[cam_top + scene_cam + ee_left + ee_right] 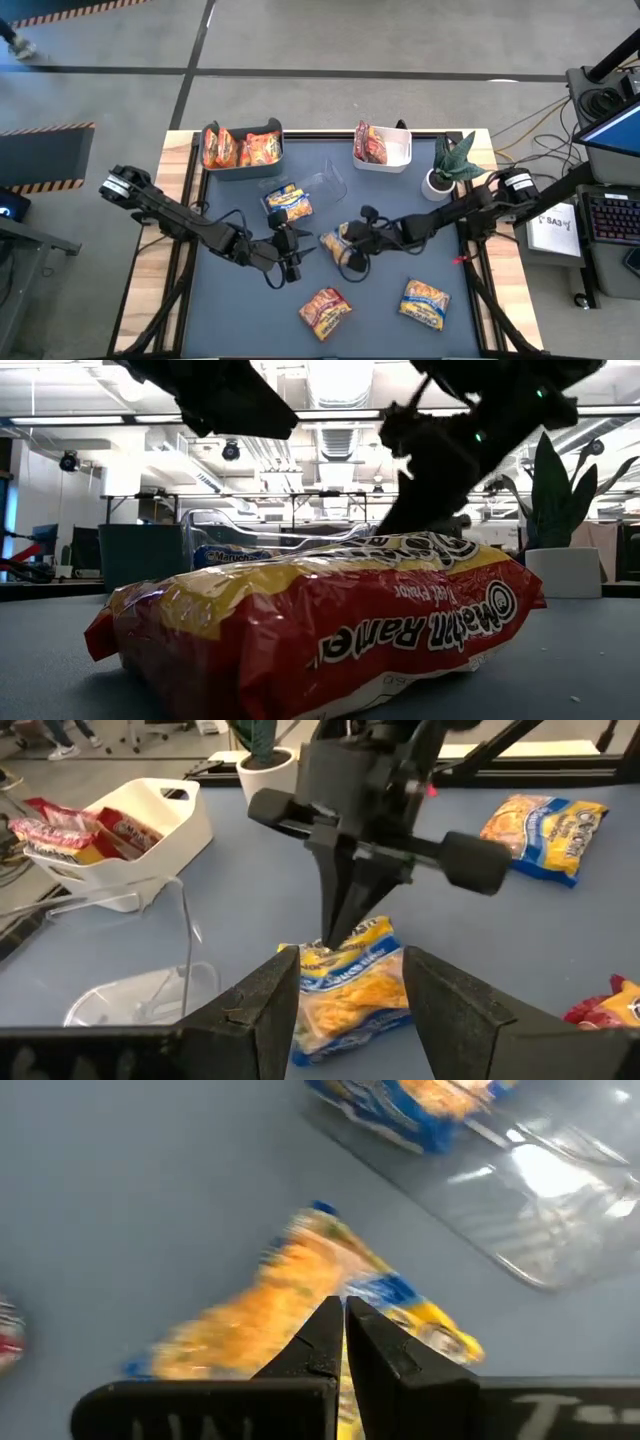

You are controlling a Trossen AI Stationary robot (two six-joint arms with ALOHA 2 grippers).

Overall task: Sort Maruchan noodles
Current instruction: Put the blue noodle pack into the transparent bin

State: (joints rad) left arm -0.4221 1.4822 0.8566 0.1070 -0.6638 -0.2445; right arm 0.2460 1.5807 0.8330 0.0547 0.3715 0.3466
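Note:
A blue-yellow noodle packet point(336, 242) sits mid-table between my two grippers. My right gripper point(335, 935) is shut just above it. My left gripper point(352, 962) is open, its fingers well above the table and short of the packet. Another blue-yellow packet point(288, 202) lies at the mouth of a tipped clear bin point(325, 183). A red-orange packet point(325, 312) and a further blue-yellow one point(423, 304) lie flat near the front edge. My right gripper holds nothing between its two shut fingers point(330, 1335). The fingers slant down from the table's right side. The packet lies flat on the table below them.
At the back left a dark bin point(241, 150) holds orange packets. A white bin point(383, 146) at the back holds dark red ones. A potted plant point(450, 168) stands at the back right. The red-orange packet point(330, 620) fills most of the low view.

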